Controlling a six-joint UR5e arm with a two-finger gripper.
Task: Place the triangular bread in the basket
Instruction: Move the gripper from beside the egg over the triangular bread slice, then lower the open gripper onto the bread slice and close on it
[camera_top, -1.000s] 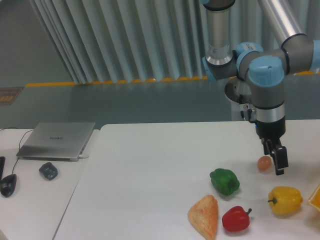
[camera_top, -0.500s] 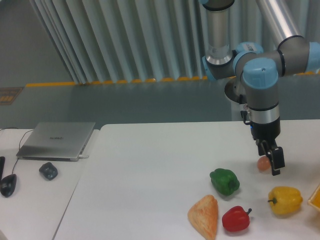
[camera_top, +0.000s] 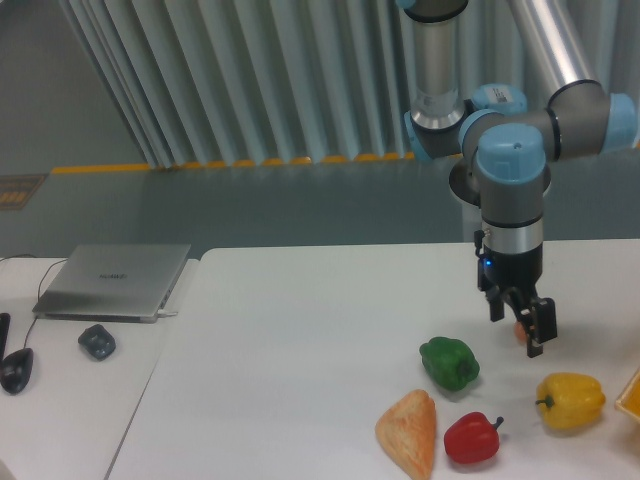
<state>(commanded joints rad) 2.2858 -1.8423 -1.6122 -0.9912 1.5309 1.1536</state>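
Bare table (camera_top: 300, 330) left of the triangular bread (camera_top: 409, 432); red pepper (camera_top: 471, 438) just beside its right edge.

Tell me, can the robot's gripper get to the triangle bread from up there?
Probably yes. The open gripper hangs above the table, and the triangular bread lies bare on top, though the red pepper sits close beside it.

The triangular bread (camera_top: 409, 432) is golden orange-tan with darker toasted spots. The basket (camera_top: 632, 393) shows only a bright orange corner. One pepper (camera_top: 449, 362) is green, one (camera_top: 471, 438) is red, and one (camera_top: 570, 399) is yellow. The table (camera_top: 300, 340) is white. The arm (camera_top: 512, 190) is grey with light blue caps. A small thing behind the black gripper (camera_top: 516, 329) looks orange-pink, maybe.
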